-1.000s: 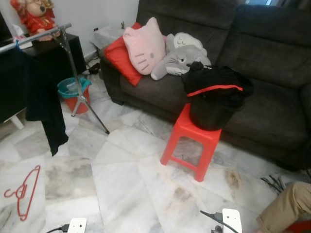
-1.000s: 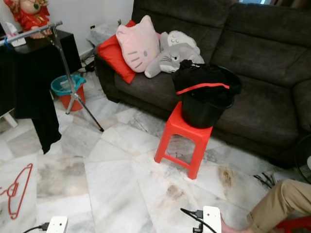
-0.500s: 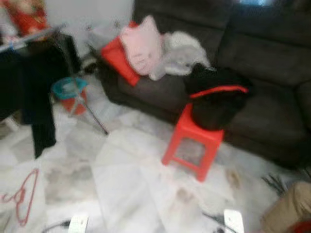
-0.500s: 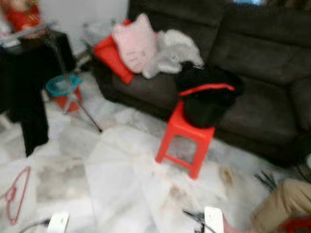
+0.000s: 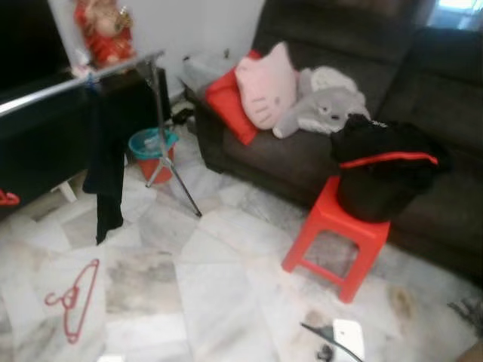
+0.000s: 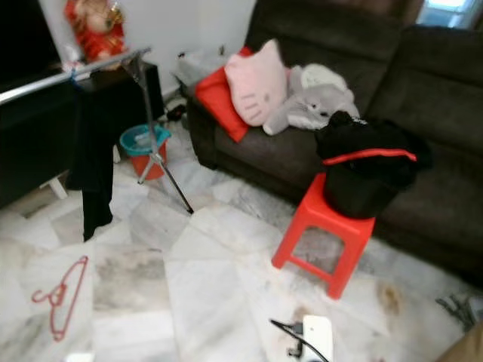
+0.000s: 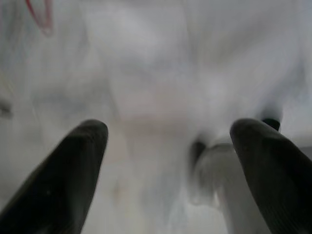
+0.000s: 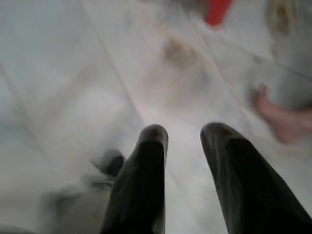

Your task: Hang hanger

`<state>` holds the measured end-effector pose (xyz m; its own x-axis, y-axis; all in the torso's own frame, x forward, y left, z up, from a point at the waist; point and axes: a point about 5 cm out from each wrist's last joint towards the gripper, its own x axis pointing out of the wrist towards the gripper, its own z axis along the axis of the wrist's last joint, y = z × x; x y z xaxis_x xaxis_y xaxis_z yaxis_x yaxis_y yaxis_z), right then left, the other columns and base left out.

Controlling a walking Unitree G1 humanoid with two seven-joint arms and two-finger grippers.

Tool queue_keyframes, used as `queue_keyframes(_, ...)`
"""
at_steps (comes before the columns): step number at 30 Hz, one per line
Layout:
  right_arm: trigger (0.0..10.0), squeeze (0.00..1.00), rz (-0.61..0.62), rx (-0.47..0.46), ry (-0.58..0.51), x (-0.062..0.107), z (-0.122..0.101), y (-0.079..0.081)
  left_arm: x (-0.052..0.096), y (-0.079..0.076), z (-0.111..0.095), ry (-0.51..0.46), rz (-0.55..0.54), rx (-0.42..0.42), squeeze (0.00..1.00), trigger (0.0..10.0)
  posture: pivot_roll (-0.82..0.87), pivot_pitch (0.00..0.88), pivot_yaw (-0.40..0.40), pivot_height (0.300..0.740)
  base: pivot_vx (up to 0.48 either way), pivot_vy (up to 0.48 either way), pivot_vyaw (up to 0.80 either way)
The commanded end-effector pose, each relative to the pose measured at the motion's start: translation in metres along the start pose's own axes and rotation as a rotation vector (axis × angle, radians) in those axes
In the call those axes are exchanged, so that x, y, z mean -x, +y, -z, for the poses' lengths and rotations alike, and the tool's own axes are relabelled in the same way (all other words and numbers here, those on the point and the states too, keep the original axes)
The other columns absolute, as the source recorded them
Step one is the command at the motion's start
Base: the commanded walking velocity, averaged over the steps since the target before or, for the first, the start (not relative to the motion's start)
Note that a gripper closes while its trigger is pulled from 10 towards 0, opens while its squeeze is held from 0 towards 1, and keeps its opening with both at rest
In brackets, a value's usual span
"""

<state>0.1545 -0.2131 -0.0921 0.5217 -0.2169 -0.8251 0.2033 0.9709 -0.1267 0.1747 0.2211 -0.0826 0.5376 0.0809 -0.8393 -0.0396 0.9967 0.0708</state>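
Observation:
A red wire hanger (image 5: 72,298) lies flat on the marble floor at the left, near the foot of the clothes rail. The silver rail (image 5: 83,74) runs across the upper left on a tripod stand (image 5: 170,162), with a black garment (image 5: 106,170) hanging from it. A piece of the red hanger (image 7: 41,14) appears far ahead of my left gripper (image 7: 168,141), which hangs open over bare floor. My right gripper (image 8: 184,139) points at the floor, its fingers a small gap apart and nothing between them.
A red plastic stool (image 5: 336,237) carries a black bucket draped with dark cloth (image 5: 381,170) in front of the dark sofa (image 5: 423,83) with cushions. A teal and red bucket (image 5: 151,151) stands by the tripod. A person's bare foot (image 8: 287,122) is near my right gripper.
The camera has swung to the left, so the whole scene has shifted right and more of the rail is in view. The hanger still lies on the floor.

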Motion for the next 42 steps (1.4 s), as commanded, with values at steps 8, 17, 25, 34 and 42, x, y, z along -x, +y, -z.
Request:
queue_keyframes(8, 10.0, 0.0, -0.033, -0.008, -0.032, -0.0002, -0.0065, 0.0134, 0.0048, 0.0126, 0.0209, 0.067, -0.032, 0.009, 0.0, 10.0, -0.1, 0.0, -0.032, 0.74, 0.0, 0.0, -0.28)
queue_keyframes(17, 10.0, 0.0, -0.031, -0.012, -0.033, -0.0002, -0.0067, 0.0136, 0.0047, 0.0121, 0.0201, 0.061, -0.02, 0.009, 0.0, 10.0, -0.1, 0.0, -0.033, 0.74, 0.0, 0.0, 0.0)
queue_keyframes(25, 10.0, 0.0, -0.037, -0.026, -0.028, -0.0002, -0.0059, 0.0138, 0.0046, 0.0123, 0.0198, 0.064, -0.02, -0.017, 0.0, 10.0, -0.1, 0.0, -0.033, 0.74, 0.155, 0.0, -0.29)
queue_keyframes(34, 10.0, 0.0, -0.039, -0.018, -0.028, -0.0002, -0.0059, 0.0138, 0.0047, 0.0121, 0.02, 0.063, -0.016, -0.016, 0.0, 10.0, -0.1, 0.0, -0.032, 0.74, 0.378, 0.0, -0.62)
queue_keyframes(42, 10.0, 0.0, -0.042, -0.021, -0.024, -0.0002, -0.0057, 0.0141, 0.0046, 0.0121, 0.0197, 0.063, -0.015, -0.017, 0.0, 10.0, -0.1, 0.0, -0.032, 0.74, 0.381, 0.0, -0.39)
